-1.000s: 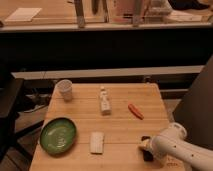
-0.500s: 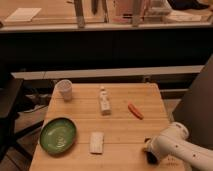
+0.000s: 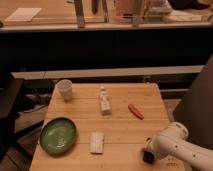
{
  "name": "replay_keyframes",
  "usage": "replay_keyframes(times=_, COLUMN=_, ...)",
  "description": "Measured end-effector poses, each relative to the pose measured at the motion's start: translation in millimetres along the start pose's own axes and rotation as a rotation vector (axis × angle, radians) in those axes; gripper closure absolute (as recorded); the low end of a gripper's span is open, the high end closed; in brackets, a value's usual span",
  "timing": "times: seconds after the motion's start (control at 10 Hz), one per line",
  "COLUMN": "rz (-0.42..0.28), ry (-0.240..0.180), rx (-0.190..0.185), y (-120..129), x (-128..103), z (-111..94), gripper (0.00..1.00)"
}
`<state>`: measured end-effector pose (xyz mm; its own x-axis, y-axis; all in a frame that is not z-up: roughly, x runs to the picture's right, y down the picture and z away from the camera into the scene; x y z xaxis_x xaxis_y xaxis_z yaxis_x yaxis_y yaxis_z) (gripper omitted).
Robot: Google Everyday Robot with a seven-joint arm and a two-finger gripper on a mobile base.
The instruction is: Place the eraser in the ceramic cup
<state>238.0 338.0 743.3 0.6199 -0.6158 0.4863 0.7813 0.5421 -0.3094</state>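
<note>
At the near right edge of the table (image 3: pixel 125 131), the gripper (image 3: pixel 148 156) is seen as a pale shape low against the wood. Whether it is open or closed cannot be judged, nor can the eraser be told apart from it. A white slab (image 3: pixel 97 142) and a green dish (image 3: pixel 58 135) are seen leftward. The ceramic cup (image 3: pixel 65 89) is stood upright at the far left corner.

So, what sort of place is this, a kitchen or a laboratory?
Probably a lab or office workroom, not a kitchen: a small wooden table holds a ceramic cup and green dish, a long counter runs behind, and the gripper is at the table's near right corner.
</note>
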Motion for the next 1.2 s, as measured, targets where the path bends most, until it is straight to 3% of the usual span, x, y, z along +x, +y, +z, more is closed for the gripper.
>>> replay_keyframes(times=0.2, rz=-0.007, ry=0.003, rx=-0.001, y=0, x=-1, z=-2, gripper=0.72)
replay_keyframes(times=0.5, rz=-0.03, ry=0.021, rx=-0.004, y=-9, x=3, z=-16, gripper=0.96)
replay_keyframes(times=1.2, rz=-0.079, ry=0.051, rx=-0.008, y=-24, x=10, z=-39, gripper=0.97)
